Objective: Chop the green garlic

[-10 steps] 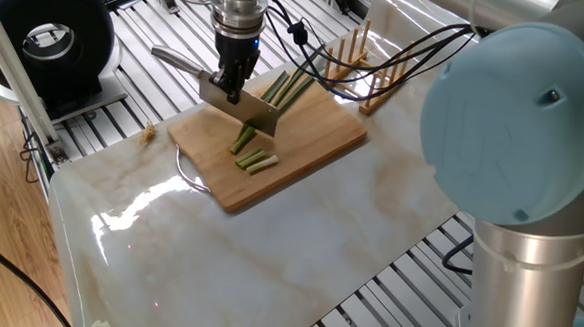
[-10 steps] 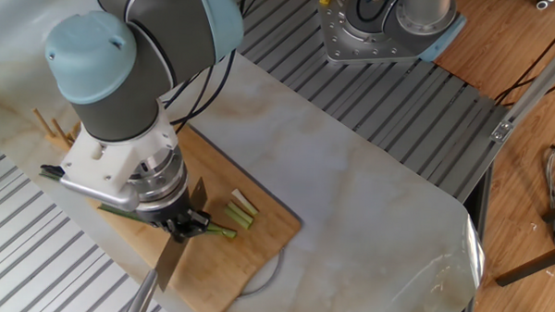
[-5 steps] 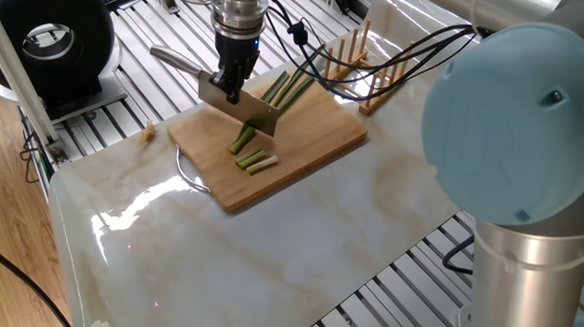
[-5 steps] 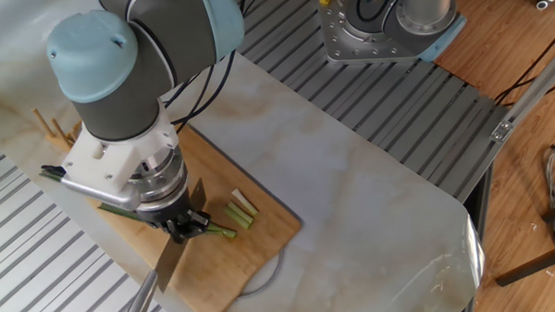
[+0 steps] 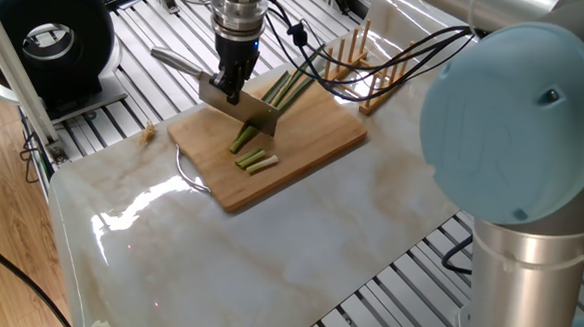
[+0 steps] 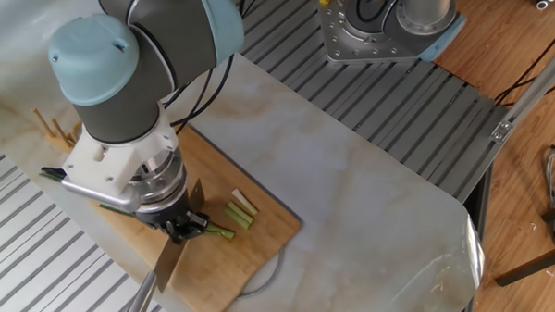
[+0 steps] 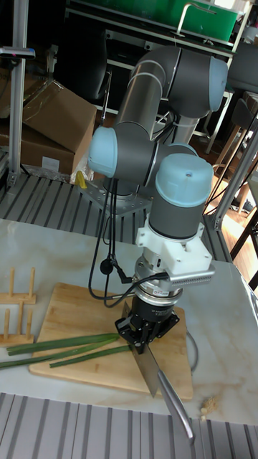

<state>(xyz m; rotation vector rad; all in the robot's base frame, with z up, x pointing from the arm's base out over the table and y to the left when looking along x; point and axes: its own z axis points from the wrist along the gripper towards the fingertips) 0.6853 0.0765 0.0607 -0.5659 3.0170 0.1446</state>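
From one fixed view, the gripper [image 5: 231, 83] has its fingers clamped on a knife [image 5: 233, 102], the blade standing across the green garlic [image 5: 275, 98] on the cutting board [image 5: 313, 145]; three cut pieces [image 5: 256, 162] lie beside it. From the other fixed view, the pieces [image 6: 240, 211] lie just past the blade. In the tall fixed view, the stalks [image 7: 64, 349] stretch leftward on the board atop the desk [image 7: 222, 337], toward a wooden peg rack [image 7: 16, 294].
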